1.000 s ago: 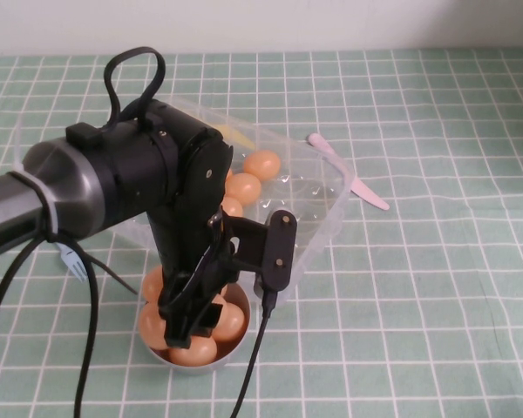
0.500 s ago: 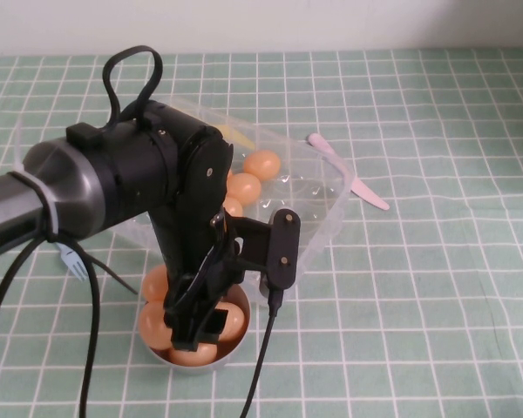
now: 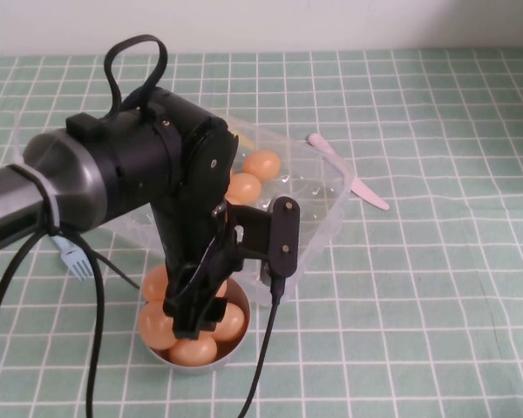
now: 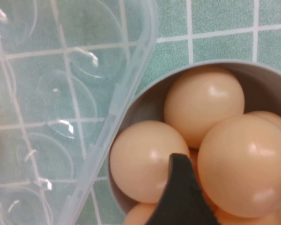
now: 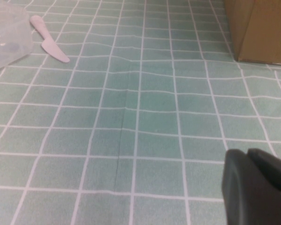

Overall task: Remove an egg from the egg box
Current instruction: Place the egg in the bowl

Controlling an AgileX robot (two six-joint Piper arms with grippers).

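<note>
My left gripper (image 3: pixel 192 318) hangs over the small grey bowl (image 3: pixel 237 347), which holds several orange-tan eggs. In the left wrist view one black finger (image 4: pixel 180 197) stands beside the topmost egg (image 4: pixel 246 164), which rests on the pile; the jaws look spread and the other finger is out of frame. The clear egg box (image 3: pixel 324 226) lies just behind the bowl, with eggs (image 3: pixel 262 164) left in its far wells and empty wells near the bowl (image 4: pixel 61 103). My right gripper (image 5: pixel 257 187) is shut and empty, low over bare tablecloth, and out of the high view.
A pink plastic knife (image 3: pixel 349 178) lies right of the egg box and shows in the right wrist view (image 5: pixel 49 44). A pale blue fork (image 3: pixel 74 259) lies left under my left arm. A cardboard box (image 5: pixel 257 28) stands at the far right. Green checked cloth covers the table.
My left gripper and wrist have risen slightly over the bowl. The eggs in the bowl and in the egg box have stayed in place.
</note>
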